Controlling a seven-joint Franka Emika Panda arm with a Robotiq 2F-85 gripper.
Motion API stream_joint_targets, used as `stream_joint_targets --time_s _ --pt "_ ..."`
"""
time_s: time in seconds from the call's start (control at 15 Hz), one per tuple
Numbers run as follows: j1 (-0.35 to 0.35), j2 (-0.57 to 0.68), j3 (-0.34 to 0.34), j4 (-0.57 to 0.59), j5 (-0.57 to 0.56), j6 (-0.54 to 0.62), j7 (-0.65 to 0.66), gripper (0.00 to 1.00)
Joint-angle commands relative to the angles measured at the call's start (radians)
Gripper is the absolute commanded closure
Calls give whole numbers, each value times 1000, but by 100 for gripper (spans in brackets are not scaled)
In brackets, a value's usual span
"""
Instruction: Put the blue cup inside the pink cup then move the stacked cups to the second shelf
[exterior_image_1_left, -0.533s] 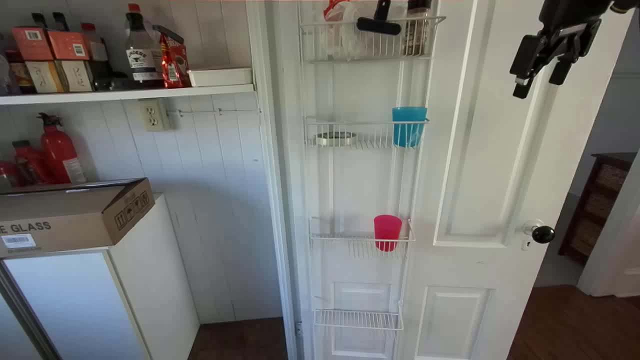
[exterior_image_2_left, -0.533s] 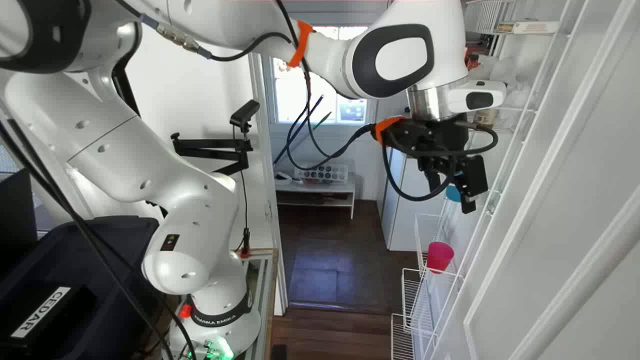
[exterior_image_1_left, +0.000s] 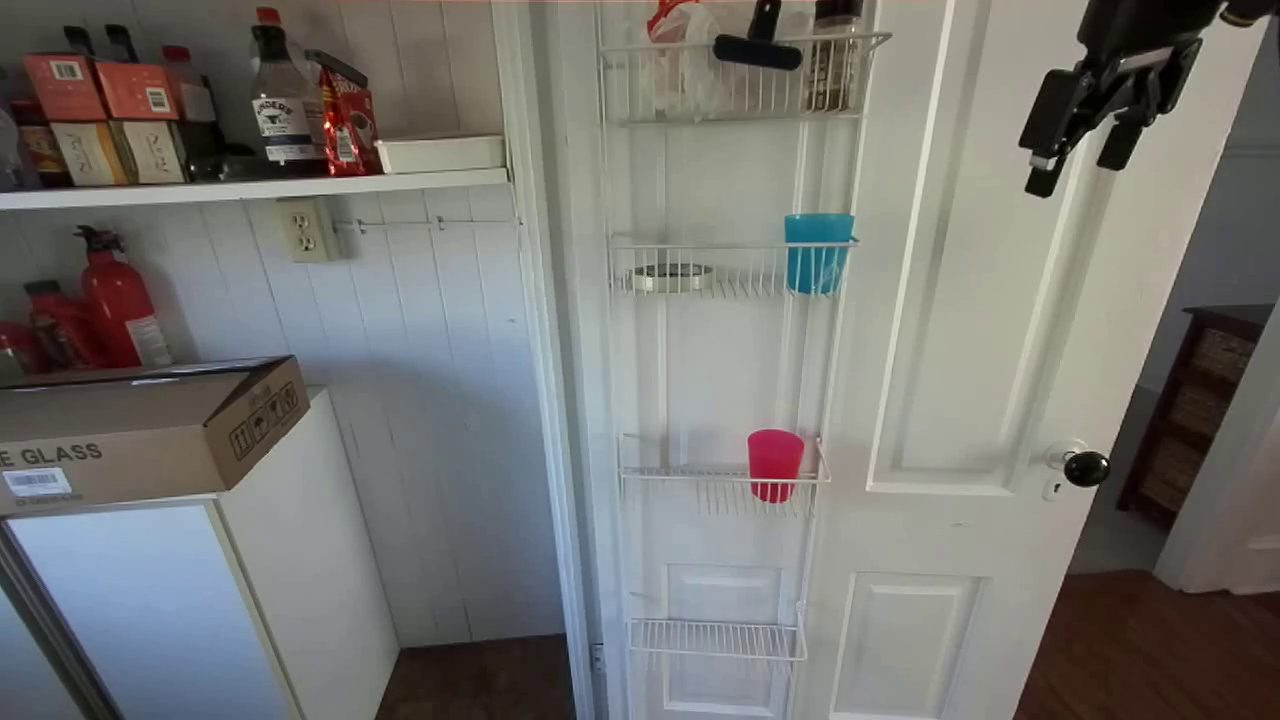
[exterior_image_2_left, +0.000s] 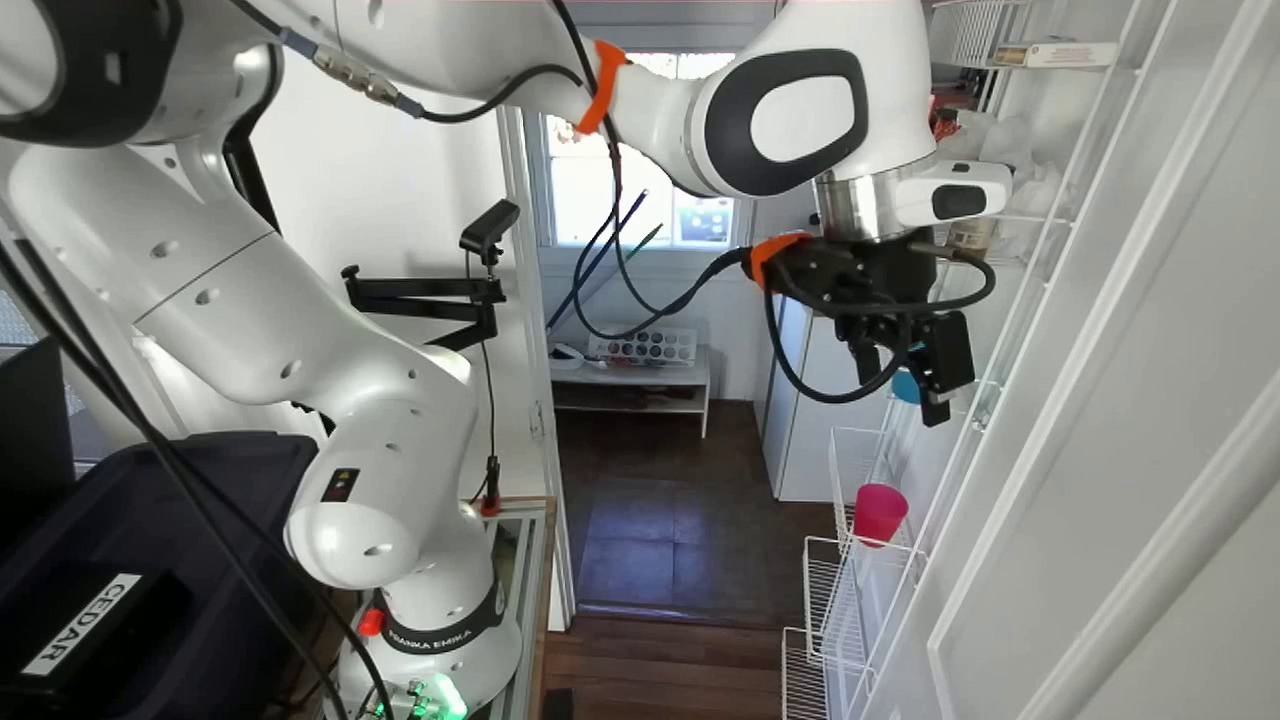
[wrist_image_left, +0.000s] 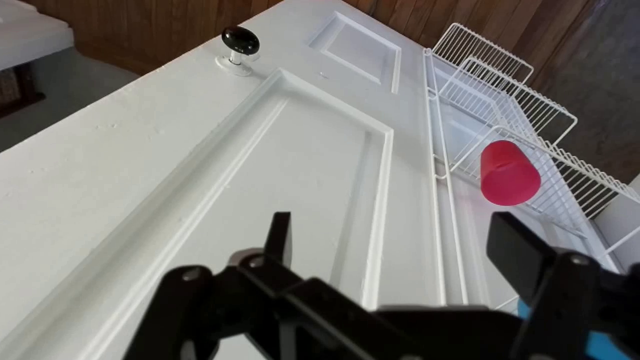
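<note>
The blue cup (exterior_image_1_left: 818, 228) stands upright at the door-side end of the second shelf (exterior_image_1_left: 740, 247), a white wire tier. In an exterior view the blue cup (exterior_image_2_left: 906, 388) is mostly hidden behind my gripper (exterior_image_2_left: 905, 395), and in the wrist view only bits of it (wrist_image_left: 604, 346) show behind a finger. The pink cup (exterior_image_1_left: 775, 458) stands on the tier below; it also shows in the wrist view (wrist_image_left: 509, 175) and in an exterior view (exterior_image_2_left: 880, 513). My gripper (exterior_image_1_left: 1080, 172) is open and empty, up near the door, apart from both cups. It spans the lower wrist view (wrist_image_left: 392, 222).
A round white-rimmed lid (exterior_image_1_left: 672, 278) lies on the second shelf. The top tier (exterior_image_1_left: 745, 42) holds a plastic bag, a black-handled item and a jar (exterior_image_1_left: 833, 70). The bottom tier (exterior_image_1_left: 716, 636) hangs low. The door (exterior_image_1_left: 970, 300) has a black knob (exterior_image_1_left: 1086, 468).
</note>
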Motion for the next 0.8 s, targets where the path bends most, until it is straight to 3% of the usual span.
stream_joint_targets --time_s 0.0,0.33,0.53,0.73 --pt "93 55 -66 8 151 116 -64 0" --pt "204 152 -132 26 396 188 -205 0" --pt "231 185 -156 34 507 190 -284 0" --pt "195 182 -124 23 463 180 -245 0"
